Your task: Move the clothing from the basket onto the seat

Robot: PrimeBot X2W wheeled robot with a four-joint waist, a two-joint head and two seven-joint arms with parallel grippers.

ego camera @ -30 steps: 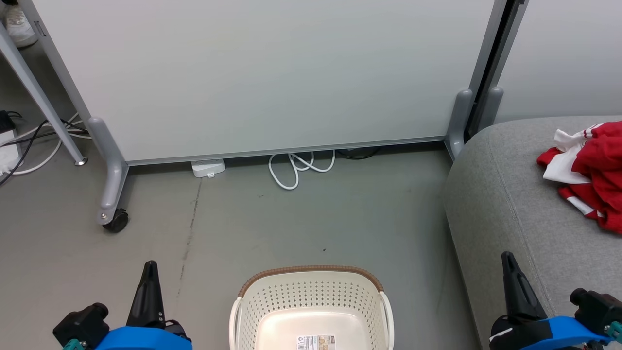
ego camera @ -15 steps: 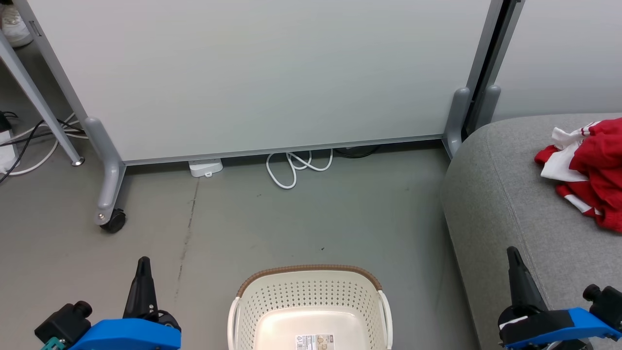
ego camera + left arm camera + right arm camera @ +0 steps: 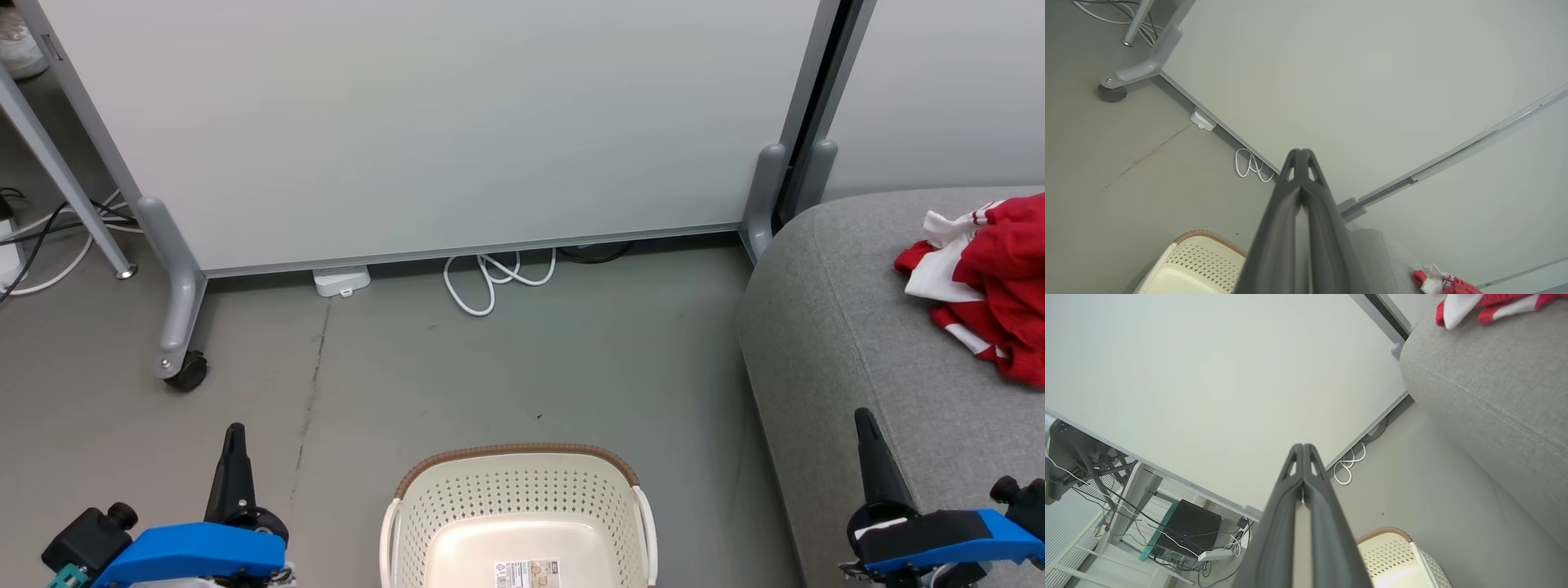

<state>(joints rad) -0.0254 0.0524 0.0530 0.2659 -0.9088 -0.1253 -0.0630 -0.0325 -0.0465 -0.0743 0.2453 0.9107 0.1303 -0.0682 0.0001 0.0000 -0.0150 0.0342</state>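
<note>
The cream basket [image 3: 516, 482] with its brown rim stands on the floor at the bottom middle; its visible part holds nothing but a barcode sticker [image 3: 529, 573]. The red and white clothing [image 3: 984, 282] lies bunched on the grey seat [image 3: 857, 351] at the right edge. My left gripper [image 3: 235, 433] is shut and empty, left of the basket. My right gripper [image 3: 862, 418] is shut and empty, above the seat's front corner. In the left wrist view the shut gripper [image 3: 1301, 152] points at the wall panel, the basket [image 3: 1202, 255] below it. The right wrist view has the shut gripper [image 3: 1303, 447], the seat [image 3: 1486, 392] and the clothing [image 3: 1486, 306].
A white partition panel [image 3: 441, 122] on grey castor feet [image 3: 181, 327] closes off the back. A looped white cable [image 3: 490, 282] and a white adapter [image 3: 341, 282] lie at its base. More cables [image 3: 57, 237] and a table leg [image 3: 57, 163] are at the far left. Grey floor surrounds the basket.
The whole head view has shifted slightly, so the camera moved. Both grippers sit slightly higher and further out in it, still shut. Basket and clothing lie as before.
</note>
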